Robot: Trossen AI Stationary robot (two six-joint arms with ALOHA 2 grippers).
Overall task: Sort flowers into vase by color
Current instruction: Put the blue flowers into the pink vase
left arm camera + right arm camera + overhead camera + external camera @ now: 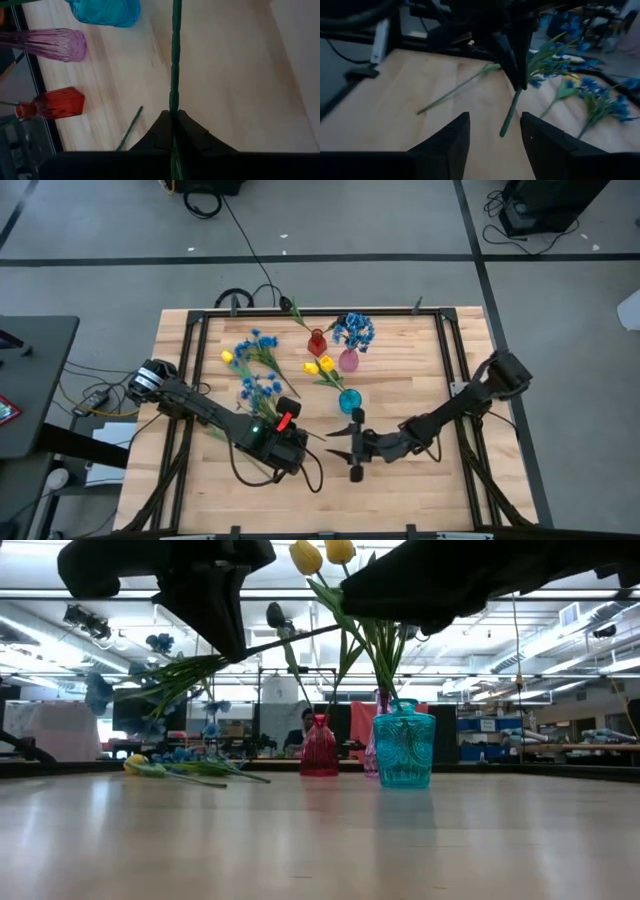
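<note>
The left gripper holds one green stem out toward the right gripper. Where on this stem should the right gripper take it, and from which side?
Probably the bare free end of the stem, beyond the left gripper. It is thin, straight and leafless there, pointing toward the open right gripper. Come along the stem's line, one finger on each side.

Grey floor (400,220), ceiling strip lights (500,640)

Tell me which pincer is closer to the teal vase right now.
The right pincer is nearer, open just below the teal vase in the high view. The left pincer, shut on a green stem, sits farther to the vase's lower left.
</note>
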